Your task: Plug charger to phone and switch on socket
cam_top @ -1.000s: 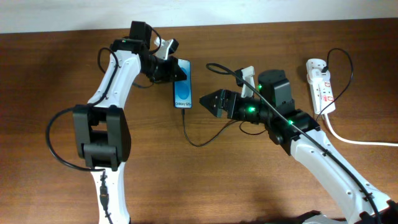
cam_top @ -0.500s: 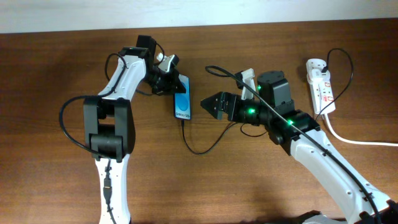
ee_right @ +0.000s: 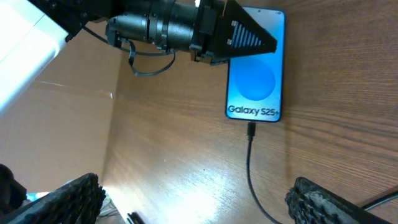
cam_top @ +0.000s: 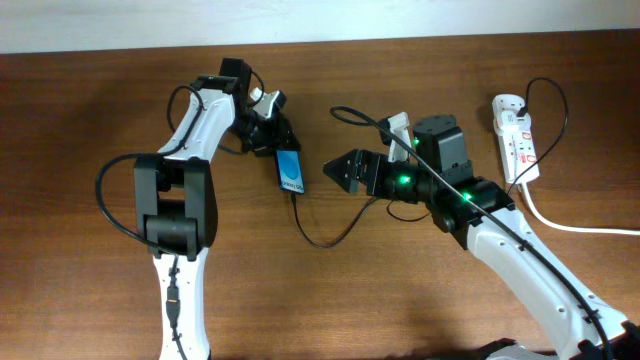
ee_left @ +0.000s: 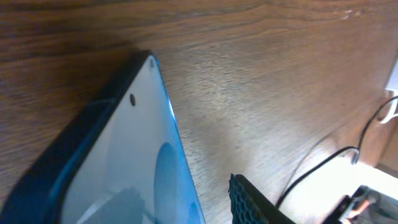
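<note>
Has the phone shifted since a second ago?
Yes. In the overhead view the phone has slid down the image, judged against the fixed socket.

The phone (ee_right: 256,68) showed a bright blue screen with a darker blue oval and black "Galaxy S25+" lettering inside a black frame, and the charger (ee_right: 249,155) at its lower edge was thin and black. The table (cam_top: 80,120) was reddish-brown wood with fine grain, while the socket (cam_top: 516,138) was white with small red marks, a black plug (cam_top: 525,107) and a thick white cord (cam_top: 575,226). The left arm (cam_top: 185,125) and right arm (cam_top: 525,255) were white with black joints, a green light (cam_top: 401,180) glowed on the right one, and the black fingers (ee_right: 249,38) bore a fine grid pattern.
</note>
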### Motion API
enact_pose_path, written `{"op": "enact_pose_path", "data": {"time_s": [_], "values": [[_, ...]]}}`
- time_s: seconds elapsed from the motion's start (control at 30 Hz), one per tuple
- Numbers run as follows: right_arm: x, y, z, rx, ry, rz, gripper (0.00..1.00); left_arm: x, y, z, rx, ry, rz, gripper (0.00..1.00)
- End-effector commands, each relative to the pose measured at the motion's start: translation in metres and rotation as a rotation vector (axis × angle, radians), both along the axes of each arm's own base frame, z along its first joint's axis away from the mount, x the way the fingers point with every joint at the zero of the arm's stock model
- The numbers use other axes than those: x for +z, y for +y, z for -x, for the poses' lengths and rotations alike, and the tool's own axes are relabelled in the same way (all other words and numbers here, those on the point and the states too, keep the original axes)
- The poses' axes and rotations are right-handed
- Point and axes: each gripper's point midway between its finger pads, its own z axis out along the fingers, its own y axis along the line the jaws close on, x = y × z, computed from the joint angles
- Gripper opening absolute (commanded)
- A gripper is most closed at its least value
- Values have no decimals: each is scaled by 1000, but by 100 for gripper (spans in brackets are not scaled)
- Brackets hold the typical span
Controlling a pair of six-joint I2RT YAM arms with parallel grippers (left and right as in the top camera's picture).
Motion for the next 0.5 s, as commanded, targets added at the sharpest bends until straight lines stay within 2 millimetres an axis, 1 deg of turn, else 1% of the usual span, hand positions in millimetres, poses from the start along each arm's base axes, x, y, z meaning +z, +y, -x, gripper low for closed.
{"op": "enact_pose_path", "data": {"time_s": [0.0, 0.03, 0.13, 0.23, 0.27, 0.33, 0.37, 0.43, 0.47], "values": [[4, -2, -6, -10, -26, 13, 99, -13, 18, -2, 13, 2, -80, 52], [4, -2, -6, -10, -26, 13, 99, -13, 20, -3, 18, 2, -82, 58], [4, -2, -6, -10, -25, 14, 99, -13, 24, -4, 25, 3, -82, 63], [3, -2, -5, -10, -23, 15, 99, -18, 34, -4, 30, 2, -146, 72], [4, -2, -5, -10, -23, 15, 99, -21, 38, -3, 32, 5, -174, 88], [3, -2, -5, -7, -26, 17, 99, -22, 52, -4, 46, 9, -215, 97], [3, -2, -5, 2, -37, 25, 99, -16, 62, -9, 71, 5, -212, 100], [3, -2, -4, 27, -73, 47, 98, 9, 76, -17, 102, -8, -207, 99], [1, -5, -4, 34, -88, 81, 98, 45, 87, -25, 125, -42, -204, 98]]}}
